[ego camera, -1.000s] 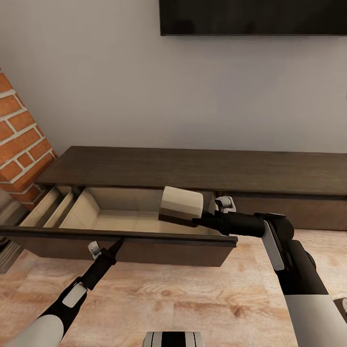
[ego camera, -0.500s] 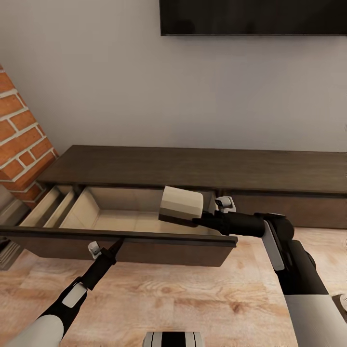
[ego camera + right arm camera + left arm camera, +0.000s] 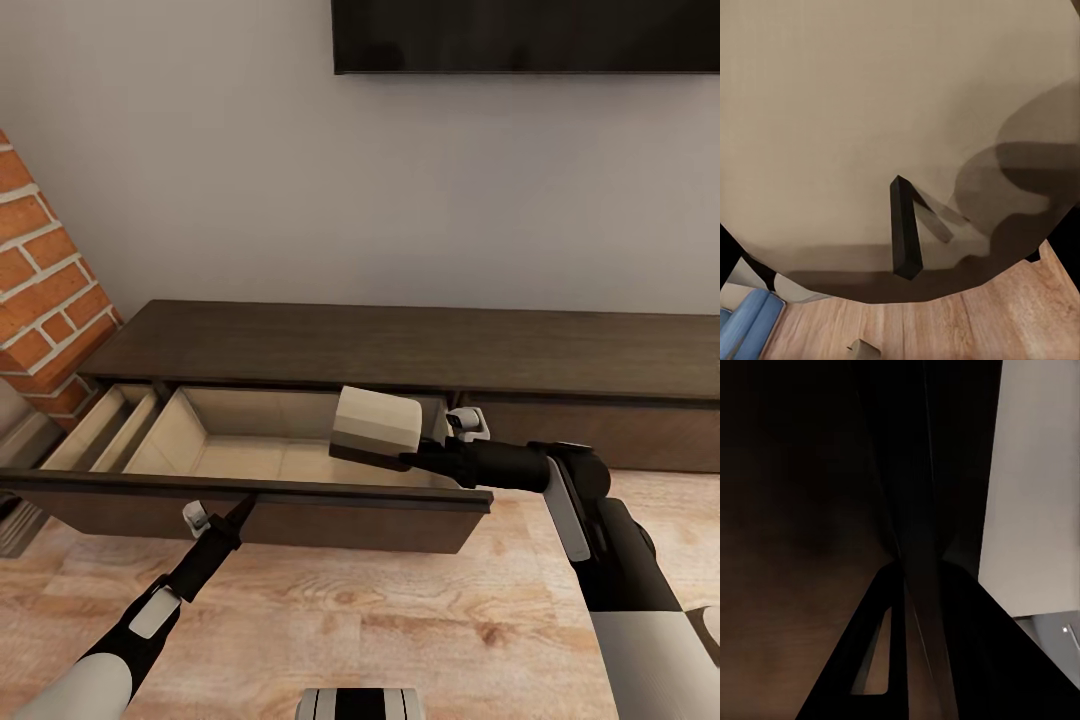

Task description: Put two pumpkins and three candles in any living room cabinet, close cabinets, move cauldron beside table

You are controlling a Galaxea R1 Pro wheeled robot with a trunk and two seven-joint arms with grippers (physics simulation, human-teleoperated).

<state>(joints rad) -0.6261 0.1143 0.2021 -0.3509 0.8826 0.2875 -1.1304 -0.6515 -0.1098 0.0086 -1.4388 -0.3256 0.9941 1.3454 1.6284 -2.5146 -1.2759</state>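
Tan-beige and stubby, the cylindrical candle (image 3: 376,427) is lying tilted in our right gripper (image 3: 408,459), fingers clamped on it, over the right end of the dark-brown cabinet's (image 3: 400,350) open pale-wood drawer (image 3: 250,450). We are resting our left gripper (image 3: 243,511) at the drawer front; we cannot tell its opening.

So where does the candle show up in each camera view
Head view: candle at centre, held by the right end effector over the open cabinet drawer.
Right wrist view: candle close up, spanning most of the picture.
Left wrist view: not in it.
Shared landmark: wood floor.
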